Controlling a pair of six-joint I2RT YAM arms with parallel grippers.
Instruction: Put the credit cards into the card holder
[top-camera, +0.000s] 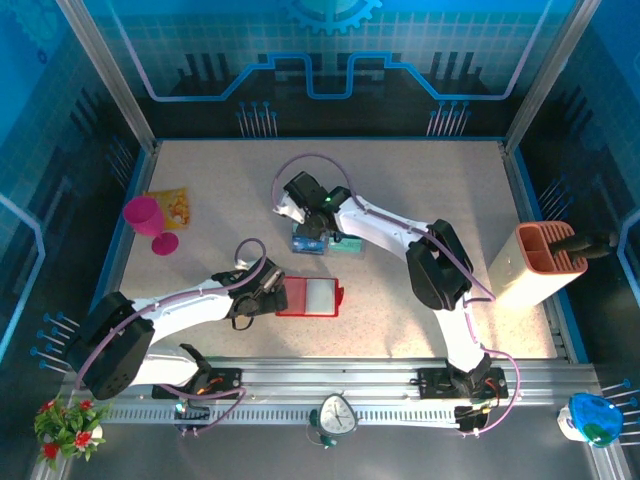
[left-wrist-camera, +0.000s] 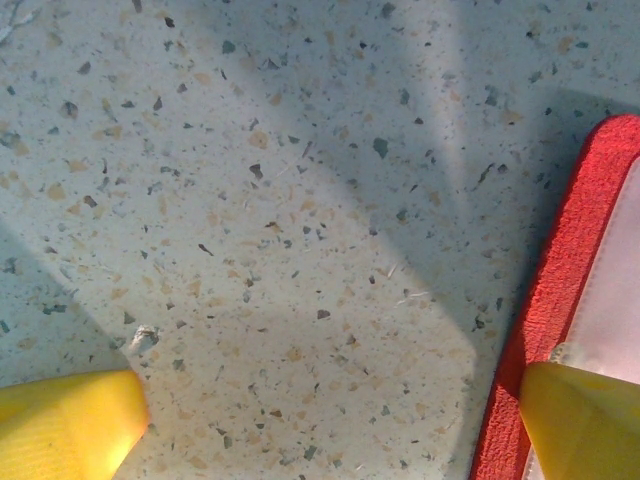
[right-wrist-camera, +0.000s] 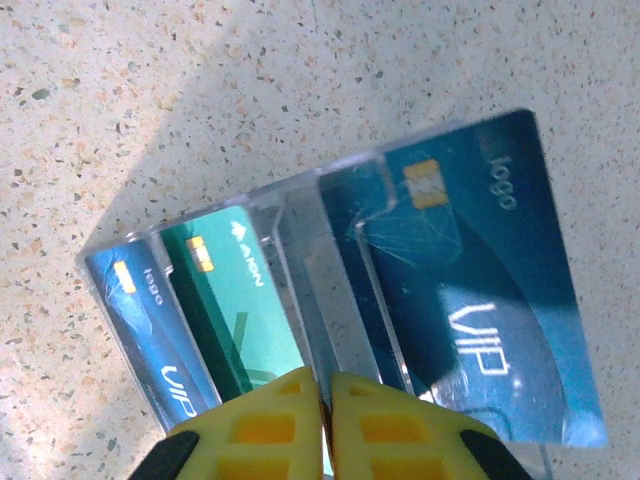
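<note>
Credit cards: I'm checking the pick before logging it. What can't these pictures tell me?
- Right wrist: whether the shut right gripper pinches anything; its fingers cover the contact.
- Right wrist: the teal card's lower end, behind the fingers.
- Top: the cards are small and partly under the gripper.
- Left wrist: the card holder is cut off by the right edge.
</note>
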